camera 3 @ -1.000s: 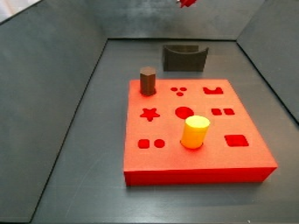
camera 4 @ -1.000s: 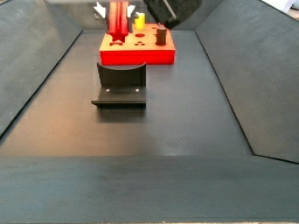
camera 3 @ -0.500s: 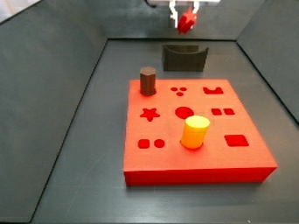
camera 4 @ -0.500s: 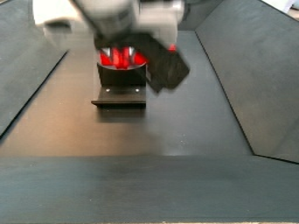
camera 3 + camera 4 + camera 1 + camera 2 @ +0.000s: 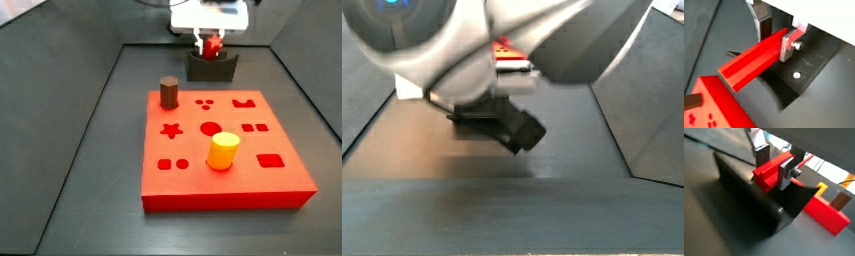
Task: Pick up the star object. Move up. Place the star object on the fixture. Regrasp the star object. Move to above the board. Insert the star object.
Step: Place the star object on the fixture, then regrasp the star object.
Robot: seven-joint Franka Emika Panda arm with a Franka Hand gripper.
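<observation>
Holding the star object point(image 5: 754, 57) crosswise, your claw point(image 5: 774, 34) is pinched on one end of it, and the long red peg juts out well past the silver plates with dark pads point(image 5: 789, 44) rather than hanging straight down. In a side view the claw point(image 5: 211, 42) sits at the 12 o'clock end of the table point(image 5: 80, 190), right over the fixture point(image 5: 211, 66), with the board point(image 5: 221, 150) nearer the camera, toward 6 o'clock. The relation to watch is the peg's long axis against the fixture's notch: in a wrist view the star object point(image 5: 769, 169) lies just above the dark fixture point(image 5: 747, 198), seemingly not yet seated. I judge you need that axis settled in the notch before letting go.
</observation>
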